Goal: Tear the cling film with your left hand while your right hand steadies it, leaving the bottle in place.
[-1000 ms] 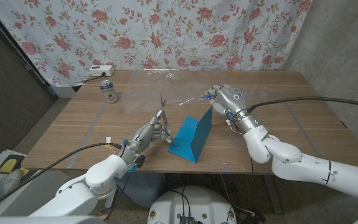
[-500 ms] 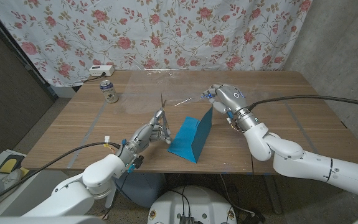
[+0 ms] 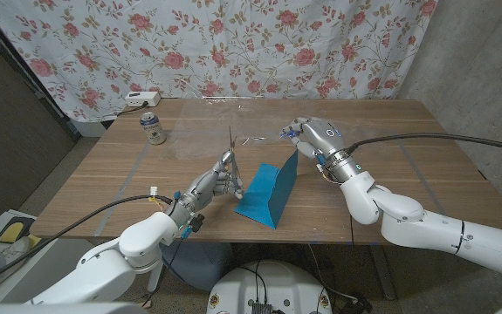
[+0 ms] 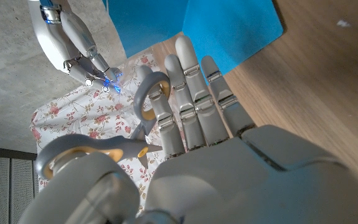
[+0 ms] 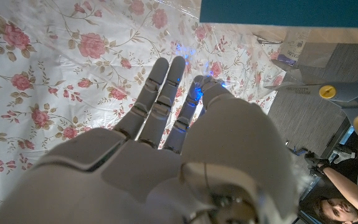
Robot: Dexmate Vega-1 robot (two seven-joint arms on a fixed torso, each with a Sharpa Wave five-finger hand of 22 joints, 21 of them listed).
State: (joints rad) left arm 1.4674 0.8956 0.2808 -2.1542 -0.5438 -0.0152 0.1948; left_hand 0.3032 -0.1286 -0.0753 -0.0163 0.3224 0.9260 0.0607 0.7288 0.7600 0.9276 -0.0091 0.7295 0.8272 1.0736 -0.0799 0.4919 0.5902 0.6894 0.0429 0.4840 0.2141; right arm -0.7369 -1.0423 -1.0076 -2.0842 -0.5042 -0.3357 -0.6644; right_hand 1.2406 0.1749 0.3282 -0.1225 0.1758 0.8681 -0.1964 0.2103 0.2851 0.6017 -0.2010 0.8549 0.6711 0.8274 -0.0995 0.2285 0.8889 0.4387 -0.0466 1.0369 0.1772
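Observation:
A folded blue board stands on the wooden table (image 3: 390, 131). Clear film (image 3: 259, 139) stretches behind it to my right hand (image 3: 313, 138), which pinches the film's far end above the board. My left hand (image 3: 214, 183) holds grey scissors (image 3: 230, 144) just left of the board, blades pointing up toward the film. The scissors' handle (image 4: 147, 102) loops over my left hand (image 4: 197, 130). The scissors (image 5: 328, 92) show beyond my right hand (image 5: 166, 143). A drink can (image 3: 152, 127) stands at the back left.
A white device (image 3: 141, 97) lies at the table's back left corner, before the flowered curtain (image 3: 233, 44). A person (image 5: 334, 208) shows at the right wrist view's edge. Bare wood lies between the can and my left hand.
My left hand has lifted the scissors slightly up and toward the film. My right hand has shifted a little to the left with the film.

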